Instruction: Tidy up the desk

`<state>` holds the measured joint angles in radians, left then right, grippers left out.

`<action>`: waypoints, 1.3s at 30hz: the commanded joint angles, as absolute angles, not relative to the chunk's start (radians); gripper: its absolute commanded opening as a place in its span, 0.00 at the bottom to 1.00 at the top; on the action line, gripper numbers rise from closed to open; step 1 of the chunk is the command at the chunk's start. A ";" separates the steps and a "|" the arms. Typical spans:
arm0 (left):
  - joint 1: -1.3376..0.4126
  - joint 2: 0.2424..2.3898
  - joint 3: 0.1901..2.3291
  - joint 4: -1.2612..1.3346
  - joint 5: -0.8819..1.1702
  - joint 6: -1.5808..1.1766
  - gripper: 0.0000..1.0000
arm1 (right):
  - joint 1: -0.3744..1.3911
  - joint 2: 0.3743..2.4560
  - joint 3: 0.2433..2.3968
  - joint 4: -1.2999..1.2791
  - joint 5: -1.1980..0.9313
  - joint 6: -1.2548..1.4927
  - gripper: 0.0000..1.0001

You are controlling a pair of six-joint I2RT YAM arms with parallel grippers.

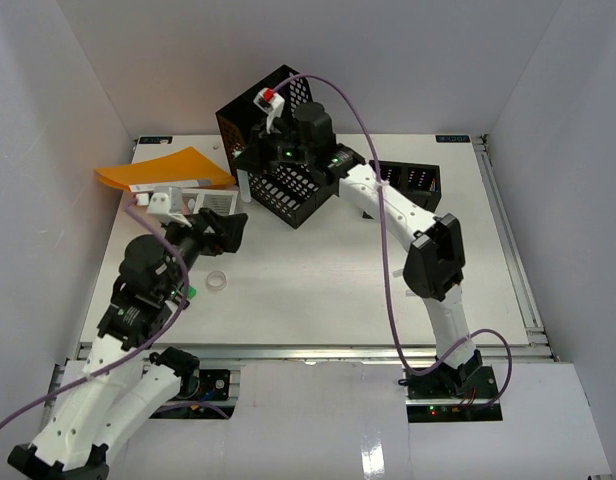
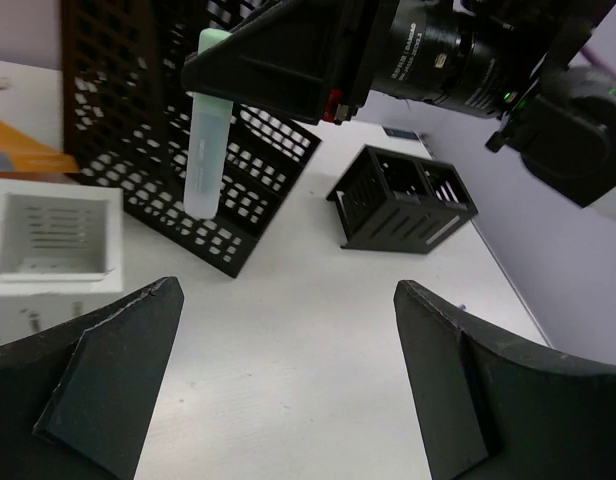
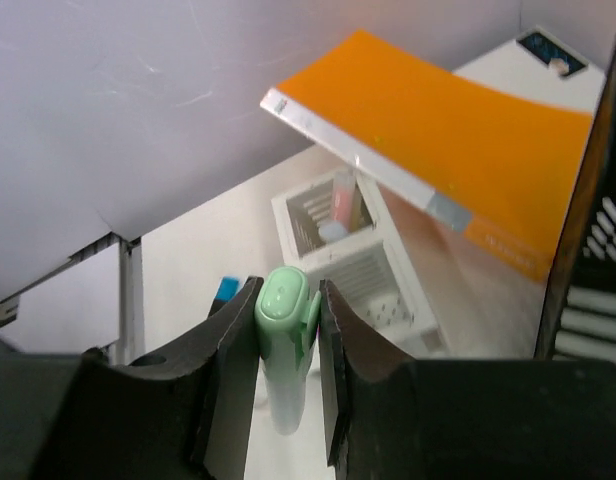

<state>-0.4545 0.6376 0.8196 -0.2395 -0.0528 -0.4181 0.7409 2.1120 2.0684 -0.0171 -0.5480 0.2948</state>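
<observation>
While left claw gapes | right claw grips green-capped tube

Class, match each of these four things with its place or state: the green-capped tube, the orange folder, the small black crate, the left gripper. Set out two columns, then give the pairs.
Column one
1. green-capped tube
2. orange folder
3. small black crate
4. left gripper

Column two
A. open, holding nothing
B. on the desk, right of the large black basket
C. clamped in the right gripper
D. at the far-left edge of the desk

Pairs: 1-C, 2-D, 3-B, 4-A
</observation>
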 commanded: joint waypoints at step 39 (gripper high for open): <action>-0.454 0.252 0.792 -0.661 -0.396 -0.616 0.98 | 1.027 2.597 2.292 0.569 -0.133 -0.113 0.10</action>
<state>-0.4545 0.2643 0.8058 -0.6510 -0.4210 -0.6044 1.0132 2.6080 2.3218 0.5261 -0.1348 -0.0731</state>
